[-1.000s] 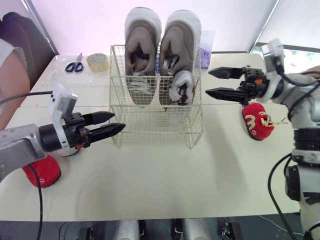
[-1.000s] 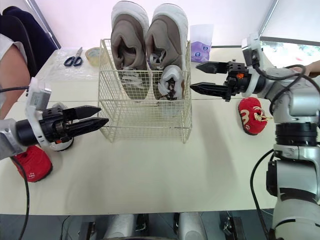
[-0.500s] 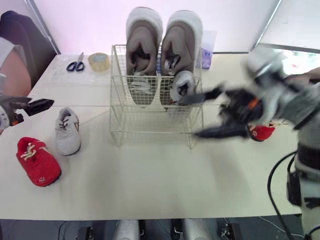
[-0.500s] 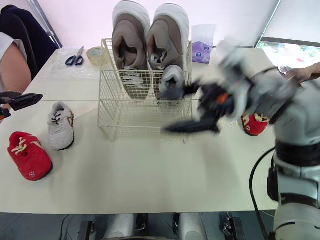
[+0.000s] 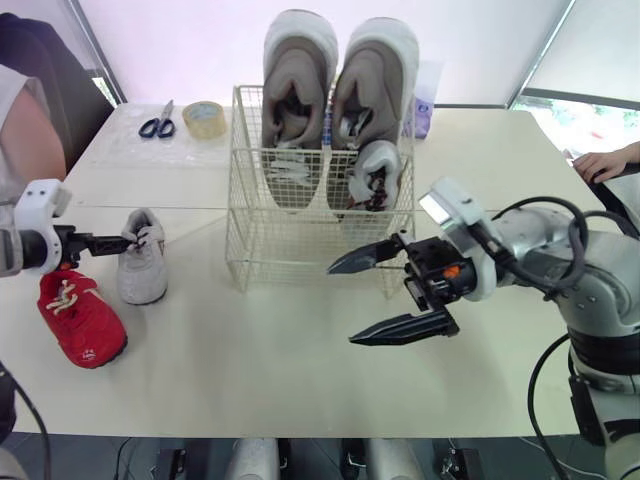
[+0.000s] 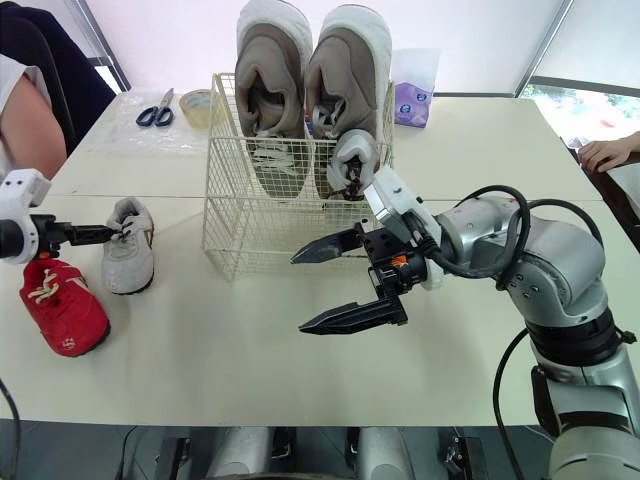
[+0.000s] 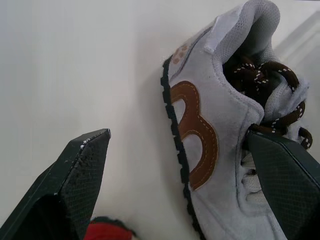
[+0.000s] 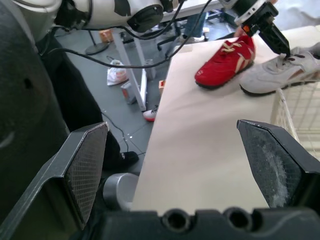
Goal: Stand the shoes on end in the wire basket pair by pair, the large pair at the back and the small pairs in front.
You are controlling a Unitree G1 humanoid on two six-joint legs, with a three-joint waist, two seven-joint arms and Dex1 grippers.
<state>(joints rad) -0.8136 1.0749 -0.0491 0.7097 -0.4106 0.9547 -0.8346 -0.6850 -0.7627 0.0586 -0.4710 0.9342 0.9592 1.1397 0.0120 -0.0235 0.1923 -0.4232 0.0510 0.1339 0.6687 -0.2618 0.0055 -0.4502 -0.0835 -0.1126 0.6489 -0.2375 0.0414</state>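
Left gripper (image 5: 120, 241): jaws apart, set across one side of the small grey sneaker (image 5: 145, 265) near the left edge of the surface (image 5: 280, 370). One finger (image 7: 280, 170) lies against the brown laces at the shoe's opening. The other stands clear of the outer side, which bears a brown emblem.

Right gripper (image 5: 341, 306): jaws wide apart, holding nothing, over the surface just in front of the wire basket (image 5: 300, 250).

The wire basket stands mid-surface, toward the far edge. The large pair of grey-brown sneakers (image 5: 295, 95) stands on end side by side along the back of the basket, rising above the rim. A second small grey sneaker (image 5: 378, 170) stands on end in front of the right-hand large shoe, inside the basket.

A small red shoe (image 5: 80, 318) lies on its sole close to the left edge, just beside the grey sneaker on the surface and nearer the front edge.

A roll of tape (image 5: 205, 118) and scissors (image 5: 156, 123) lie toward the far left corner. A purple packet (image 6: 412, 100) stands behind the basket.

A person's arm (image 5: 30, 130) shows past the left edge and a person's hand (image 5: 600, 163) rests at the right edge.
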